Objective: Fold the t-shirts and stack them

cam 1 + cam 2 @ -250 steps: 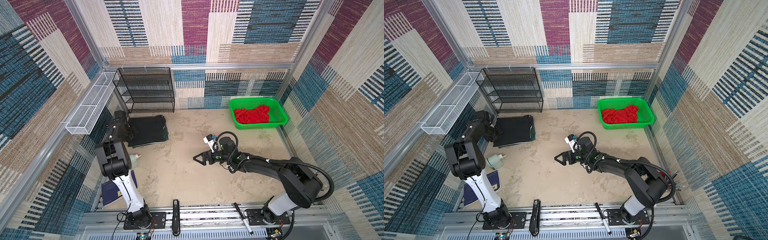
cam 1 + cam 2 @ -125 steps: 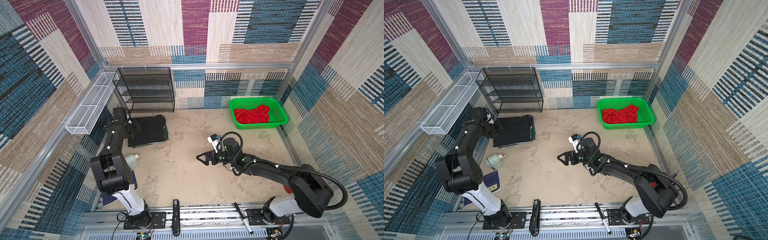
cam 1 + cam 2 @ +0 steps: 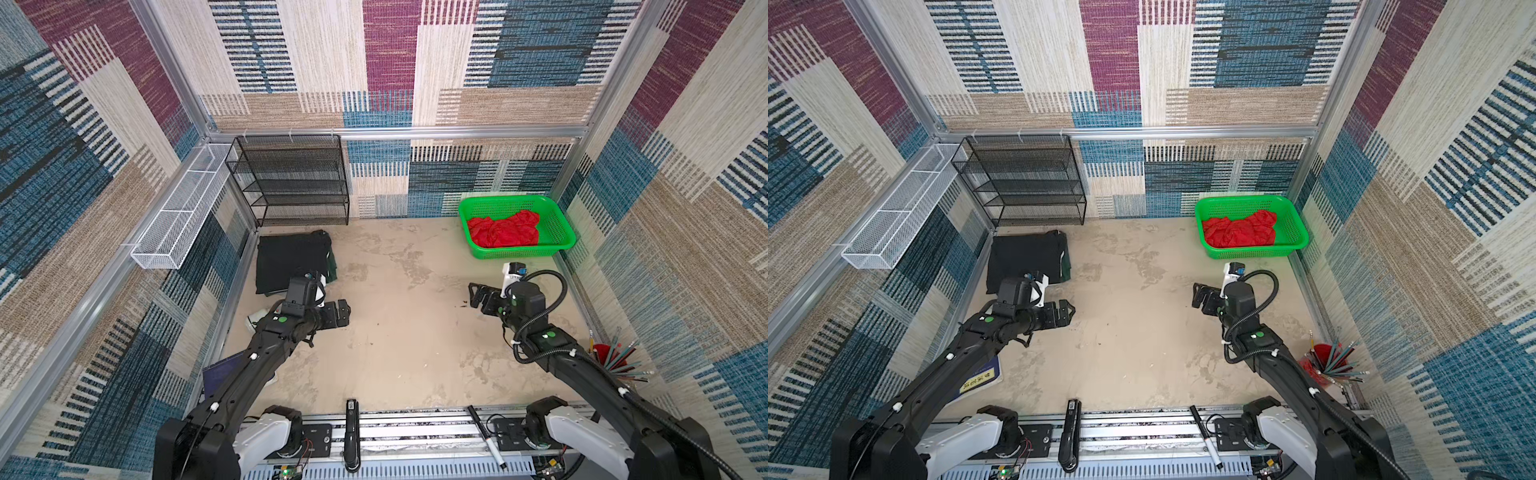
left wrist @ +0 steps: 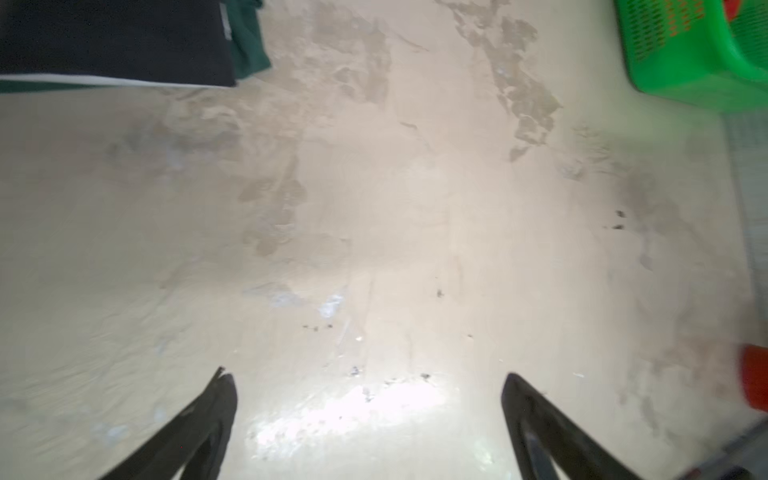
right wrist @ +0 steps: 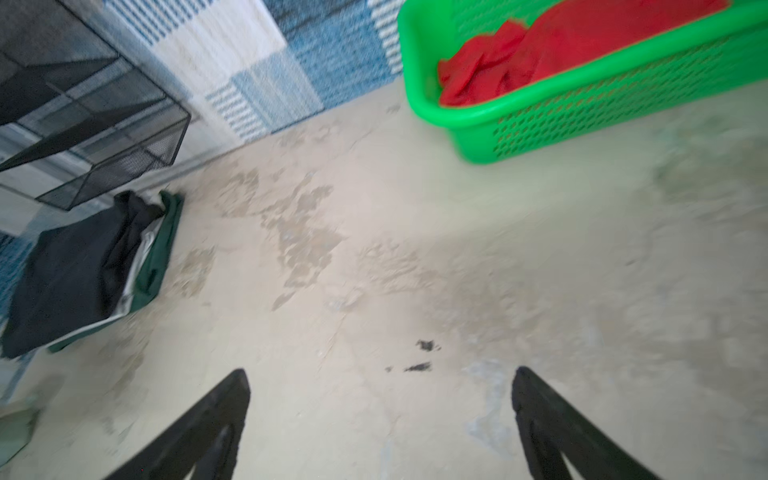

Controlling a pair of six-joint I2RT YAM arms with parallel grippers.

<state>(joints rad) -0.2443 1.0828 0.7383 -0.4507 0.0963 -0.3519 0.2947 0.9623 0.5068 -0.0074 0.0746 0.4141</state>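
Note:
At the back left lies a folded stack: a black t-shirt (image 3: 291, 259) (image 3: 1025, 257) on top, a white t-shirt edge (image 5: 141, 257) under it, and a dark green t-shirt (image 5: 160, 253) (image 4: 249, 45) at the bottom. A crumpled red t-shirt (image 3: 503, 230) (image 5: 582, 37) fills the green basket (image 3: 557, 224). My left gripper (image 3: 343, 313) (image 4: 368, 382) hovers open over bare table just in front of the stack. My right gripper (image 3: 478, 295) (image 5: 380, 380) is open and empty, in front of the basket.
A black wire rack (image 3: 291, 178) stands against the back wall, and a white wire basket (image 3: 178, 216) hangs on the left wall. A red cup of pencils (image 3: 606, 357) sits at the right. A blue book (image 3: 216, 374) lies under the left arm.
My left gripper has left the stack's far-left edge, swung to the table in front of it and opened. My right gripper has moved right, from the middle toward the basket.

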